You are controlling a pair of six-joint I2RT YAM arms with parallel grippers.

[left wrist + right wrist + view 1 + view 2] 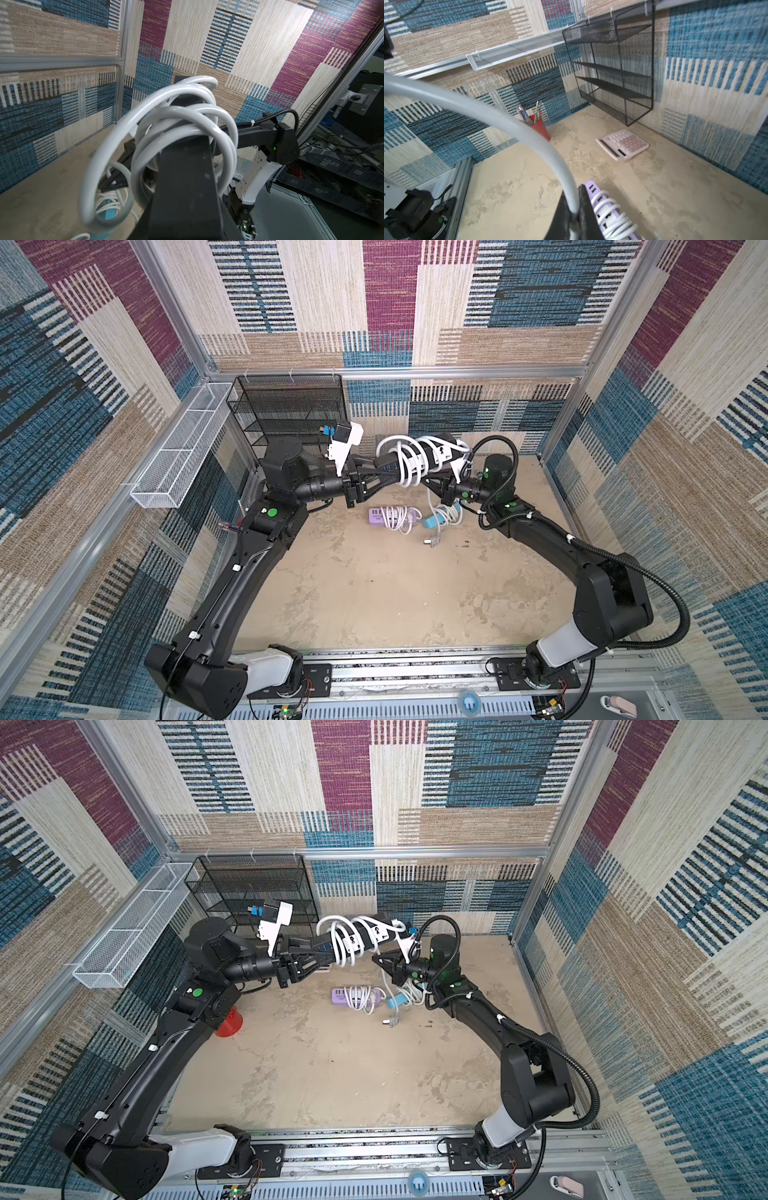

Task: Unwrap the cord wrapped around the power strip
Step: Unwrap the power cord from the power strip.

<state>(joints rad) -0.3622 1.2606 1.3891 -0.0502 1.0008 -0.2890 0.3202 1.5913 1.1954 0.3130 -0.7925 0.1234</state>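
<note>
Above the back of the counter (374, 593), in both top views, the left tool (388, 476) is clenched on one end of the black power strip (438, 454), holding it in the air with the white cord (402, 466) coiled round it. The right tool (428, 484) hangs just beneath. The left wrist view shows the cord ringing the strip in loose loops. In the right wrist view, the right tool pinches the cord above a purple strip (591, 189) lying on the counter.

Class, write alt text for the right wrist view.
The right gripper pinches a white cord that arcs away from it. On the beige table sit a cord-wrapped purple power strip, a pink calculator and a red pen cup.
</note>
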